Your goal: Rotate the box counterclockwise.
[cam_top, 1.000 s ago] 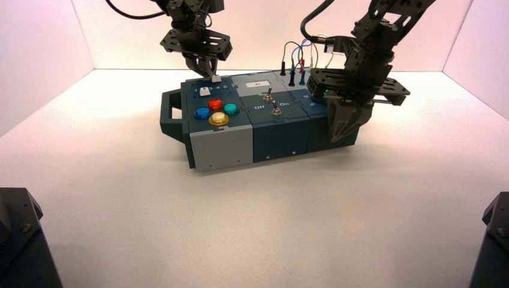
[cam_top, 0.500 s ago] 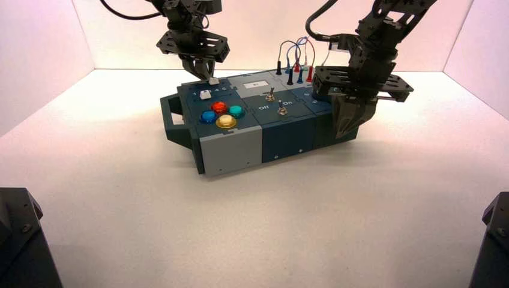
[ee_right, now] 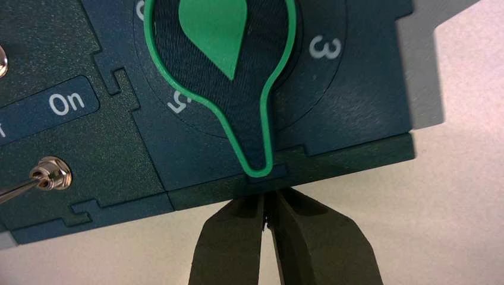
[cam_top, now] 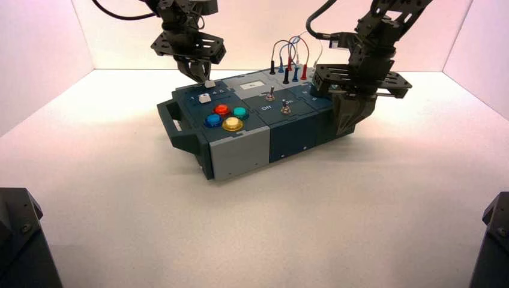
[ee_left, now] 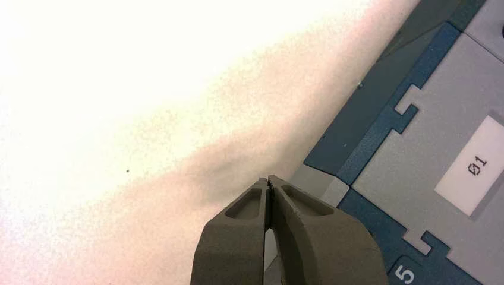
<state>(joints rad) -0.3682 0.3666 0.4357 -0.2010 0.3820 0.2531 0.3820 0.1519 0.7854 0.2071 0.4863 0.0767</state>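
Left pincer (ee_left: 270, 184): fingers are pressing together with nothing between them, tips sitting at the box's far edge near its left end, right by a small grey corner tile.
Left pincer from above (cam_top: 201, 77): it is hanging over the far-left corner of the box, just beyond a small white slider cap (cam_top: 204, 98).
Right pincer (ee_right: 268, 208): fingers are closing flat against each other, gripping nothing, tips pushing against the box's near side wall just below the green knob (ee_right: 220, 77).
Right pincer from above (cam_top: 350, 122): it is standing at the box's right end, on the near side, tips down by the counter.
Box (cam_top: 240, 150): it is lying in the far half of the white counter (cam_top: 300, 210), turned at an angle, its left handle end nearer the counter's near edge, its right end nearer the far edge.
Box top: red, teal, blue and yellow buttons (cam_top: 227, 117) are clustering at the left end; two toggle switches (cam_top: 278, 101) are sitting mid-panel; looped wires (cam_top: 289, 57) are rising along the far edge.
Lettering: "On" is showing beside a toggle; "01" on a white label (ee_left: 473, 165) near the left pincer.
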